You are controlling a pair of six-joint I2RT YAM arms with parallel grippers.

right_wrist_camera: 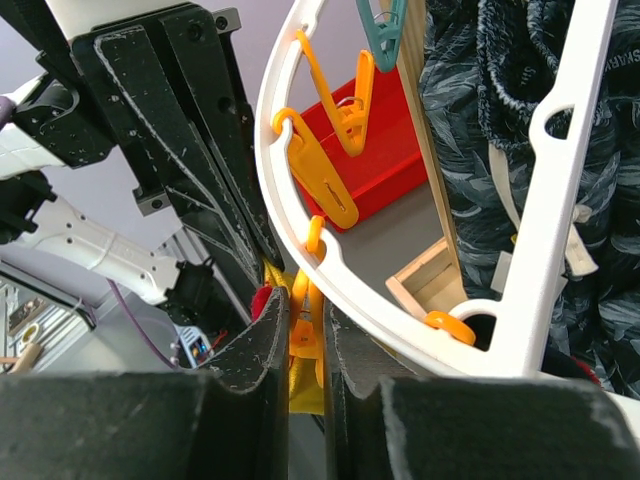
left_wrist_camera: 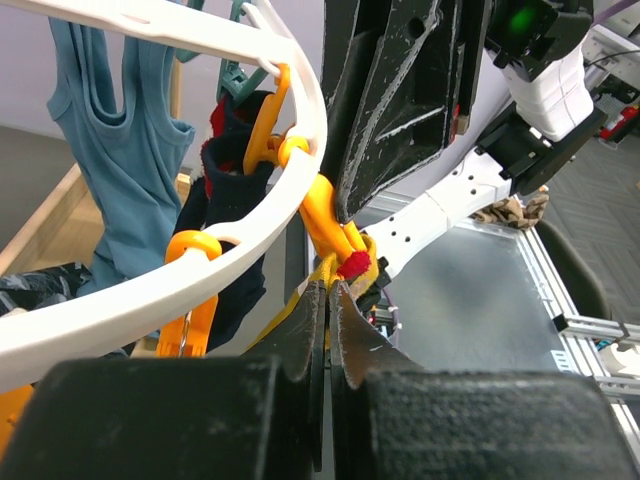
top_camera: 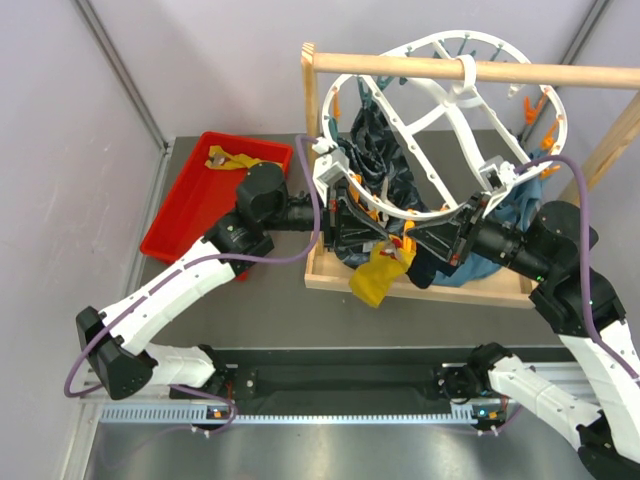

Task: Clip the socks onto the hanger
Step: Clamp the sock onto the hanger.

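Observation:
The white hanger [top_camera: 432, 40] hangs from a wooden rod, its near rim [left_wrist_camera: 150, 290] studded with orange pegs. A mustard-yellow sock [top_camera: 378, 278] dangles under that rim, below an orange clip [left_wrist_camera: 325, 225]. My left gripper [left_wrist_camera: 330, 285] is shut on the sock's top edge [left_wrist_camera: 290, 312], right beneath the clip. From the other side, my right gripper [right_wrist_camera: 308, 305] is pressed on the same orange clip [right_wrist_camera: 312, 300], with the yellow sock [right_wrist_camera: 305, 385] showing below it. A navy sock [top_camera: 425, 268] hangs clipped just beside it [left_wrist_camera: 235, 200]. Another yellow sock [top_camera: 232, 160] lies in the red tray.
The wooden rack [top_camera: 560, 72] stands on a wooden base frame. A large dark patterned cloth [top_camera: 385, 150] and a teal-blue cloth [top_camera: 510, 215] hang inside the hanger. The red tray [top_camera: 190, 200] sits to the left. Both arms meet closely under the hanger's near rim.

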